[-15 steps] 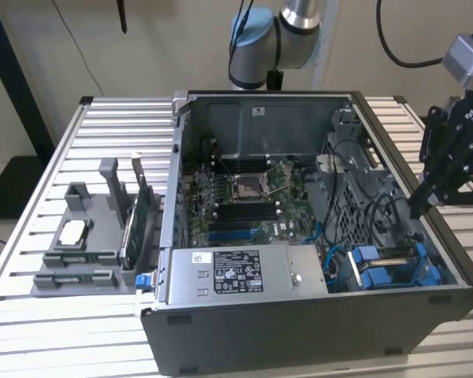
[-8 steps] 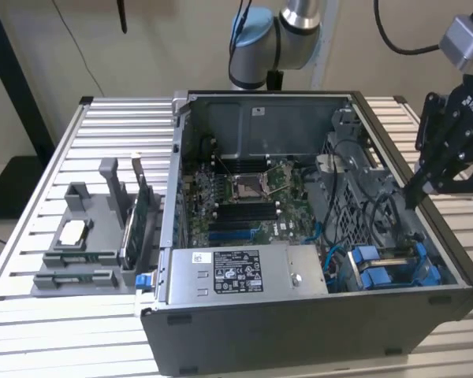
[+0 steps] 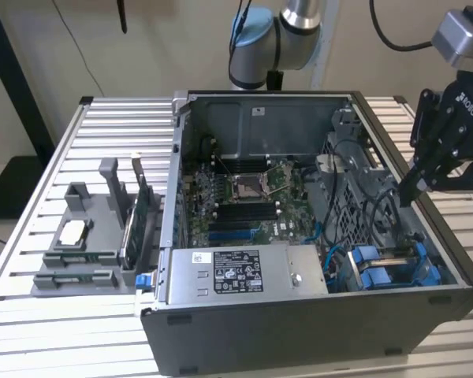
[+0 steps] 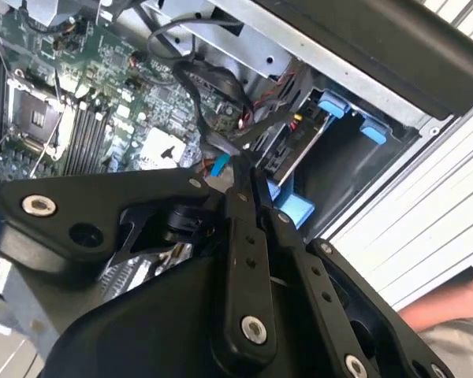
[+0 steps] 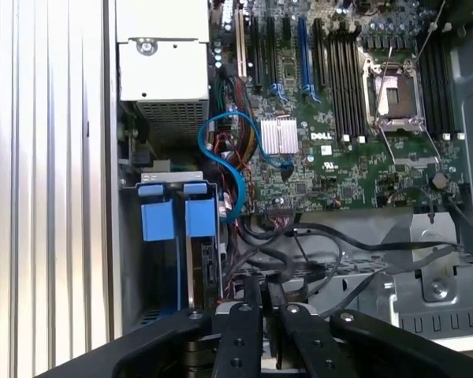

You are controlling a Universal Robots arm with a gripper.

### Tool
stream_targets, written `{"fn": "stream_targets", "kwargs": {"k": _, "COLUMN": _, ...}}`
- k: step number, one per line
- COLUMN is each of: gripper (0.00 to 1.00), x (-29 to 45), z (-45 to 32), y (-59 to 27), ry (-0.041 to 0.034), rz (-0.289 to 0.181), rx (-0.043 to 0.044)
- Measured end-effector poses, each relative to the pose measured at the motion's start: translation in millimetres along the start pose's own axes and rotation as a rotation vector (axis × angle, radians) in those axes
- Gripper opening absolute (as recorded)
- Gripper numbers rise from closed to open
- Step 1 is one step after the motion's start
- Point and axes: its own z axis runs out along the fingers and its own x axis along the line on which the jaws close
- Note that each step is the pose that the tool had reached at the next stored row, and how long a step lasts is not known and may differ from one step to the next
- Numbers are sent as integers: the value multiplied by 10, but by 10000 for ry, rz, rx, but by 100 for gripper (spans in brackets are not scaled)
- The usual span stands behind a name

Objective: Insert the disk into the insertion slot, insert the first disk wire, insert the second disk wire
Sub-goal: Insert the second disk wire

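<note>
Open computer case on a slatted bench, with one arm at work.

**Hidden or cut off.** The arm's upper part leaves the exterior view at its top and right edges. In the second wrist view the black linkage of the hand covers much of the case floor. A person's hand is cut by that picture's corner. The metal body and label of the disk cannot be made out; its blue carrier tabs show in both wrist views. Black wires cross the drive cage and hide what lies beneath them.

**State of the hand.** The two fingers lie together, side by side. It looks as if nothing is pinched between them, though a thin wire there could not be ruled out.

**Position of the disk.** The disk sits in the insertion slot, in the case corner at the exterior view's right, just beside the power-supply box. In the exterior view the hand hangs over the same side of the case, its fingertips pointing down at the black wires. It is near the disk but apart from it, farther from the power-supply wall. A blue wire loops between the bay and the motherboard.
</note>
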Motion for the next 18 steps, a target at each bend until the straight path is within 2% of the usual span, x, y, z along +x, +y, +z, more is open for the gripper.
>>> {"fn": "stream_targets", "kwargs": {"k": 3, "gripper": 17, "x": -1, "z": -2, "y": -16, "ry": 11, "rz": -10, "rx": 5}}
{"fn": "stream_targets", "kwargs": {"k": 5, "gripper": 17, "x": -1, "z": -3, "y": -19, "ry": 96, "rz": -72, "rx": 95}}
{"fn": "stream_targets", "kwargs": {"k": 6, "gripper": 24, "x": -2, "z": -3, "y": -23, "ry": 121, "rz": -120, "rx": 183}}
{"fn": "stream_targets", "kwargs": {"k": 12, "gripper": 24, "x": -2, "z": 4, "y": -43, "ry": 247, "rz": -422, "rx": 846}}
{"fn": "stream_targets", "kwargs": {"k": 15, "gripper": 24, "x": -4, "z": 9, "y": -99, "ry": 377, "rz": -476, "rx": 913}}
{"fn": "stream_targets", "kwargs": {"k": 18, "gripper": 24, "x": -7, "z": 17, "y": -167, "ry": 509, "rz": -525, "rx": 937}}
